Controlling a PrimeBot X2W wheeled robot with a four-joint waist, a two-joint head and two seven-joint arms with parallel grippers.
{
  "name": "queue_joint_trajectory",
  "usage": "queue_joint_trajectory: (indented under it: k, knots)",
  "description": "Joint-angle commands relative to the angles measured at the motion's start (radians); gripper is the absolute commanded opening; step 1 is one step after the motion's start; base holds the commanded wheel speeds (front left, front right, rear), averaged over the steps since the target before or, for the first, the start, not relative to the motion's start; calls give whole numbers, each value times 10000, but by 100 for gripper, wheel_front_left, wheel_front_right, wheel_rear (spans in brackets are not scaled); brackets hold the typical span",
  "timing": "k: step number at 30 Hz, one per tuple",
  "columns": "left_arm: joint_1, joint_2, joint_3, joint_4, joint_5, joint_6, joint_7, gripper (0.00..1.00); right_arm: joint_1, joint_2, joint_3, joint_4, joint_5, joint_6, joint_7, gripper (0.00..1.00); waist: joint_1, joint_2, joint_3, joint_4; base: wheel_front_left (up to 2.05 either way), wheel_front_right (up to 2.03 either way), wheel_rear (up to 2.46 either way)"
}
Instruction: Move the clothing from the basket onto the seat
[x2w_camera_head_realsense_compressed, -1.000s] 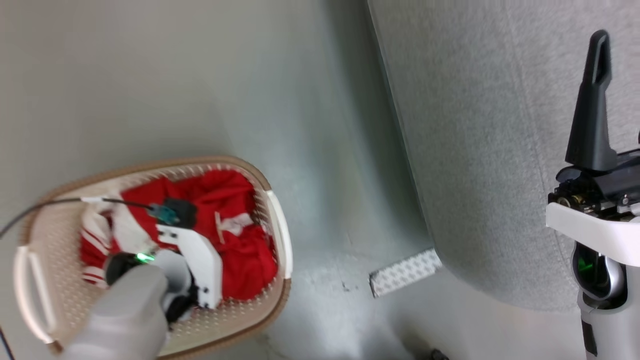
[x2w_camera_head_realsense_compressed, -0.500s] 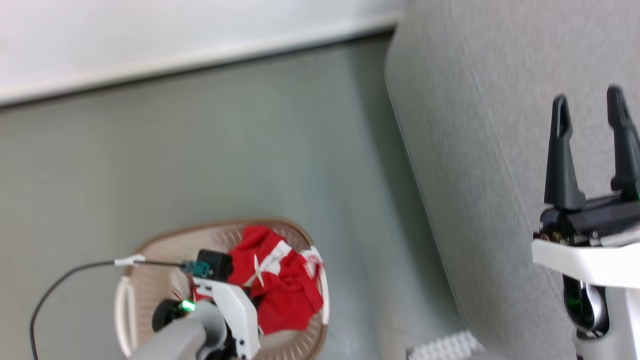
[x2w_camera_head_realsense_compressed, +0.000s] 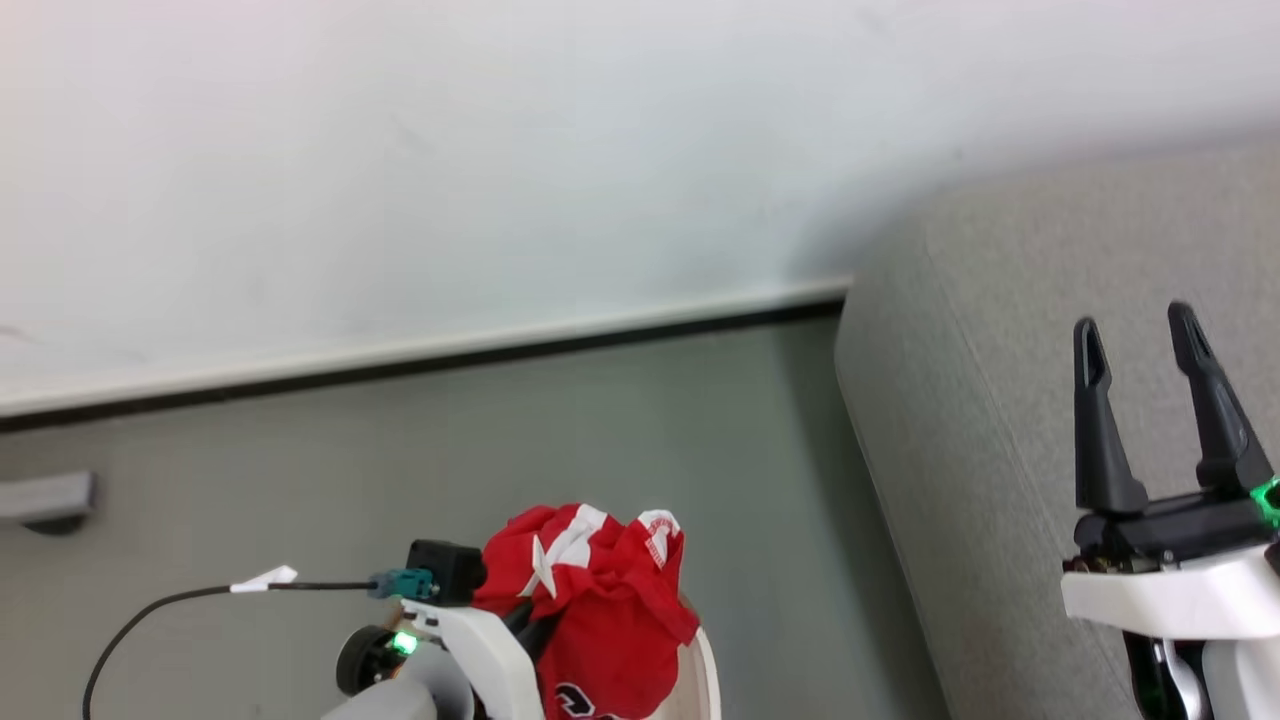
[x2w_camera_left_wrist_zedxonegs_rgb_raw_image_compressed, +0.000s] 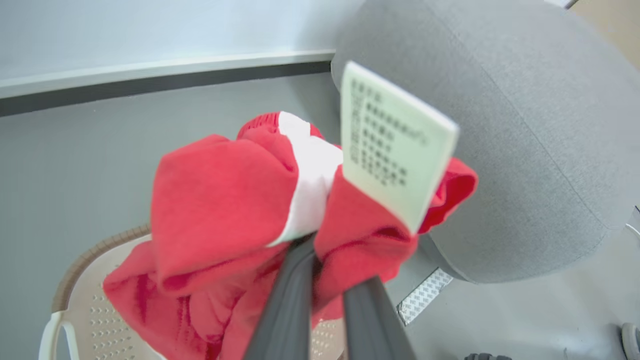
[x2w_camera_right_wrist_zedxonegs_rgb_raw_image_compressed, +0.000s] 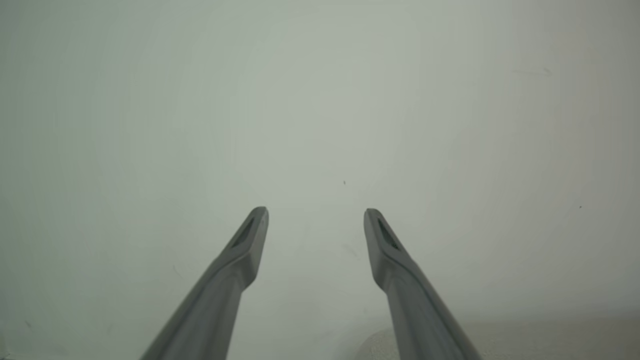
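Observation:
The red clothing (x2w_camera_head_realsense_compressed: 600, 610) with white stripes hangs bunched from my left gripper (x2w_camera_left_wrist_zedxonegs_rgb_raw_image_compressed: 332, 260), which is shut on it. The fingertips are buried in the folds, and a white tag (x2w_camera_left_wrist_zedxonegs_rgb_raw_image_compressed: 392, 145) sticks up in the left wrist view. The clothing is lifted above the cream basket (x2w_camera_left_wrist_zedxonegs_rgb_raw_image_compressed: 85, 310), whose pale rim (x2w_camera_head_realsense_compressed: 708, 670) shows just below the cloth. The grey seat (x2w_camera_head_realsense_compressed: 1000, 420) rises to the right of the basket. My right gripper (x2w_camera_head_realsense_compressed: 1132, 320) stands open over the seat with nothing between its fingers (x2w_camera_right_wrist_zedxonegs_rgb_raw_image_compressed: 250, 240).
A white wall with a dark baseboard (x2w_camera_head_realsense_compressed: 500, 350) runs behind the grey floor. A black cable (x2w_camera_head_realsense_compressed: 180, 600) trails left from my left wrist. A perforated metal plate (x2w_camera_left_wrist_zedxonegs_rgb_raw_image_compressed: 425, 295) lies by the seat's base. A grey object (x2w_camera_head_realsense_compressed: 45, 497) sits at the left edge.
The head camera has tilted upward, bringing the wall into view. My left gripper has raised the clothing up out of the basket. The right gripper stays open.

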Motion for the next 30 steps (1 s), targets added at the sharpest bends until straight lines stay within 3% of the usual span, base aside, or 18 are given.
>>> queue_joint_trajectory:
  k: [1,8,17,30]
  knots:
    - [145,74,30,-88,-35,18,-147,0,214,-65,-28,59,176,-21,3,100,4,0,-622,353,0,0,0]
    - [51,312,540,-939,365,90,-329,0,809,-185,42,269,289,-21,3,100,4,0,-1370,611,0,0,0]
    - [-58,913,1917,-3326,1507,1023,-333,0,1135,-205,222,385,453,-21,3,100,4,0,-1744,872,0,0,0]
    - [-1006,1816,2705,-5849,1977,2130,-25,0,1488,-11,432,492,602,-21,3,100,4,0,-1761,1101,0,0,0]
